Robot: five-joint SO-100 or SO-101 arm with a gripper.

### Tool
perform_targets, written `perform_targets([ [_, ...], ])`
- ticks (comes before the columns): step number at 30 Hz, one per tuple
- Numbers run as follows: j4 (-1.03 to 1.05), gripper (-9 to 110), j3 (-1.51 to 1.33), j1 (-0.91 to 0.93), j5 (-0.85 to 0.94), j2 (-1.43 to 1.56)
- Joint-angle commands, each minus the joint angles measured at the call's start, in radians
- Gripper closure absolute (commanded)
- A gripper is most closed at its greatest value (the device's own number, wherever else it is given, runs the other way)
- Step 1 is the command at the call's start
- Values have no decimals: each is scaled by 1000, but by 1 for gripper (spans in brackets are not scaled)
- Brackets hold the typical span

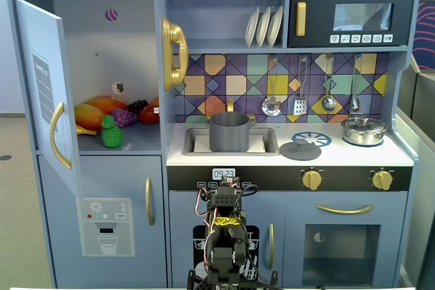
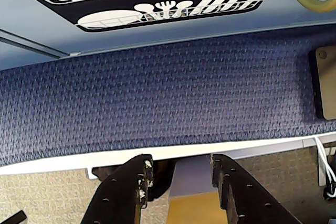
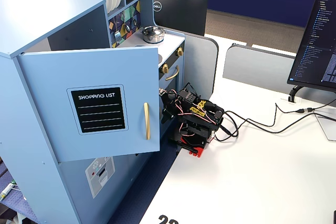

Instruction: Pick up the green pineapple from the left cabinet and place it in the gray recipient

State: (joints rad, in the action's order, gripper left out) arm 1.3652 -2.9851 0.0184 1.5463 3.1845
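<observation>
The green pineapple [image 1: 112,134] stands at the front of the shelf in the left cabinet [image 1: 102,45], whose blue door [image 1: 47,93] hangs open. The gray recipient [image 1: 230,132] sits in the sink at the middle of the counter. My arm [image 1: 224,229] is folded low in front of the toy kitchen, far below both. In the wrist view my gripper [image 2: 178,163] is open and empty, pointing down over the white table edge at blue carpet. It also shows in a fixed view [image 3: 167,109], beside the kitchen's lower doors. The pineapple and recipient are hidden in the wrist view.
An orange-yellow mango [image 1: 92,113], purple grapes [image 1: 126,116] and a red fruit [image 1: 149,113] lie behind the pineapple. A flat gray lid [image 1: 300,149] and a steel pot [image 1: 363,130] sit on the counter. The open door [image 3: 100,108] juts out beside the arm. Cables [image 3: 262,121] cross the table.
</observation>
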Motion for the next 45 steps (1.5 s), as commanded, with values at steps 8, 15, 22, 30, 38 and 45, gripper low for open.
perform_targets([
  [8,164,101,-17,57,-32,-6],
  [15,-57,99,12,-276,-153,-14],
  [22,-1066,95,176,-716,43,-167],
  [30,-1221,70,479,-847,-21,-411],
  [38,-1355,63,601,-859,100,-581],
  [45,-1517,58,712,-831,97,-798],
])
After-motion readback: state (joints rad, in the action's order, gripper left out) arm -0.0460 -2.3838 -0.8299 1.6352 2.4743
